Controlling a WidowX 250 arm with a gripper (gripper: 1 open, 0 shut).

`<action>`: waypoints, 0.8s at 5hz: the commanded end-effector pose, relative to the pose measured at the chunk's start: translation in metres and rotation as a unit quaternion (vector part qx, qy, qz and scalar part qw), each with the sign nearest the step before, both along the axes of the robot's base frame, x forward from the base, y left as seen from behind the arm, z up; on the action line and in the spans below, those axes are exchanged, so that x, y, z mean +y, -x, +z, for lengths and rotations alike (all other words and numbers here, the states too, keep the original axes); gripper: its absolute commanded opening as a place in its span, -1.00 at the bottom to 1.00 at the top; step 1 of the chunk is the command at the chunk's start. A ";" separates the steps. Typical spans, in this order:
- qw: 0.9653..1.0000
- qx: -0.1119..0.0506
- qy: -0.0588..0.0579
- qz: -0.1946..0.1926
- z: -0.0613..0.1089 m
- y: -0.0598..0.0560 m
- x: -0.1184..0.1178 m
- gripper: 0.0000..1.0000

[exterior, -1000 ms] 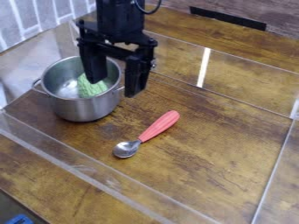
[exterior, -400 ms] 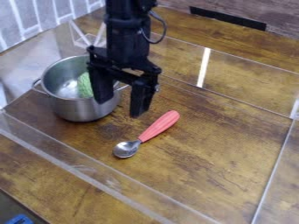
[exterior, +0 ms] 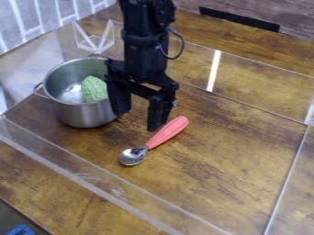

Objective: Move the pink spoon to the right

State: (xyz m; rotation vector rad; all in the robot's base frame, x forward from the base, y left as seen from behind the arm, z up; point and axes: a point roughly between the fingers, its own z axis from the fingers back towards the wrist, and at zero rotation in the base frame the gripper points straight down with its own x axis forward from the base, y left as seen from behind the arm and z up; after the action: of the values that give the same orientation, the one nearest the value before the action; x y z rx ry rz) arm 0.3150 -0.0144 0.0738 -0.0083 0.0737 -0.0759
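The pink spoon (exterior: 154, 141) lies untouched on the wooden counter (exterior: 233, 174), bowl toward the camera, right of the steel pot (exterior: 76, 101). The claw (exterior: 141, 108) hangs spread just above its handle: the approach step. Next, it likely must lower astride the handle and pinch.

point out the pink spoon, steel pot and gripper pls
pink spoon (exterior: 168, 131): camera view, on the pink handle.
steel pot (exterior: 76, 111): camera view, on the outer front wall.
gripper (exterior: 139, 106): camera view, midway between its open fingertips.
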 end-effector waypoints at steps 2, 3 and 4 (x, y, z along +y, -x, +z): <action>0.998 -0.041 0.001 -0.042 -0.001 -0.017 -0.013 1.00; 0.997 -0.051 0.001 -0.054 -0.008 -0.024 -0.016 1.00; 0.997 -0.054 0.000 -0.059 -0.014 -0.026 -0.017 1.00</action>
State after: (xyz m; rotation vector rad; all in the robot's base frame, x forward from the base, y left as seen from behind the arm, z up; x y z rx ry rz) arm 0.3330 -0.0255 0.0447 -0.0029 0.0215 -0.1764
